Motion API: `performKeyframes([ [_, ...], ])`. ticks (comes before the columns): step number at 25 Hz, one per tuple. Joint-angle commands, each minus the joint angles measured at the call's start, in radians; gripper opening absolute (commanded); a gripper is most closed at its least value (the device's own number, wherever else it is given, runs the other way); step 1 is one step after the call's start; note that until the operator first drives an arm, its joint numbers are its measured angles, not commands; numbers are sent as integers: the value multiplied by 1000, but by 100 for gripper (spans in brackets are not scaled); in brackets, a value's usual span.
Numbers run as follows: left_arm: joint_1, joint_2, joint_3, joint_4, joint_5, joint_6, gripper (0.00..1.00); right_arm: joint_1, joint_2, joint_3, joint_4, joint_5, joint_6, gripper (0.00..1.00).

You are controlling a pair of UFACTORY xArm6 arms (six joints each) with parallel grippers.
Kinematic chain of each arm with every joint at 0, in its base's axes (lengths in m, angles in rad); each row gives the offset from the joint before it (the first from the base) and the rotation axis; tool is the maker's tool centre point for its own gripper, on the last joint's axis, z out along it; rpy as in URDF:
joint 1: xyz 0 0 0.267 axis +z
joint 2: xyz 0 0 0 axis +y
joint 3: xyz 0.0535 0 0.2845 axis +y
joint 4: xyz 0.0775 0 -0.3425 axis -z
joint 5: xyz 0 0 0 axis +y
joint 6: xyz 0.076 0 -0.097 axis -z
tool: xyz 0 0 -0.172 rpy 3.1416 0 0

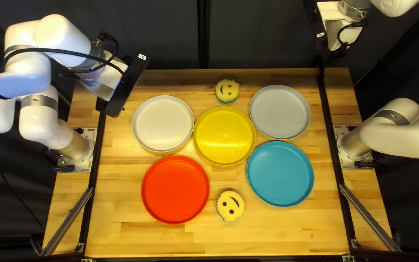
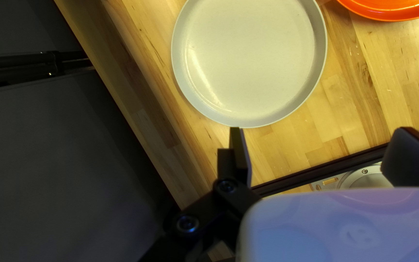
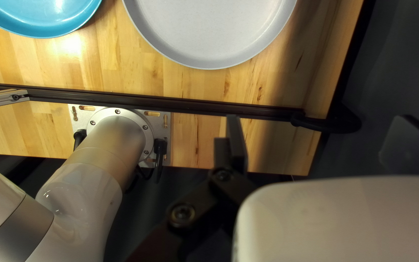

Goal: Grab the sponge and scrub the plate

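Bright light fell on the counter (image 1: pixel 146 238), while the curtain (image 1: pixel 253 34) behind it was dim. Glare lay on the yellow plate (image 1: pixel 224 136), a pale streak shone inside the white plate (image 2: pixel 253 53), and a brownish shadow darkened the counter near the gray plate (image 3: pixel 209 29).

cut off, wrist views | red plate (image 2: pixel 394 7) | blue plate (image 3: pixel 40 14) | gray plate (image 3: pixel 209 29)

left arm (image 1: pixel 35 80) raised, left pincer (image 1: pixel 128 87) spread wide; right arm (image 1: pixel 408 128) raised, right pincer (image 1: pixel 334 44) likewise.
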Motion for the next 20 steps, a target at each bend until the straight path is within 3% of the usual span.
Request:
performKeyframes([
  [1, 50, 102, -79, -5, -26, 44, 100, 0, 0, 0, 0, 0, 0, 100],
  [9, 222, 144, -134, -15, -7, 197, 100, 0, 0, 0, 0, 0, 0, 100],
  [15, 321, 13, -55, -14, 53, 247, 100, 0, 0, 0, 0, 0, 0, 100],
  [20, 326, -37, -14, -10, 68, 241, 100, 0, 0, 0, 0, 0, 0, 100],
])
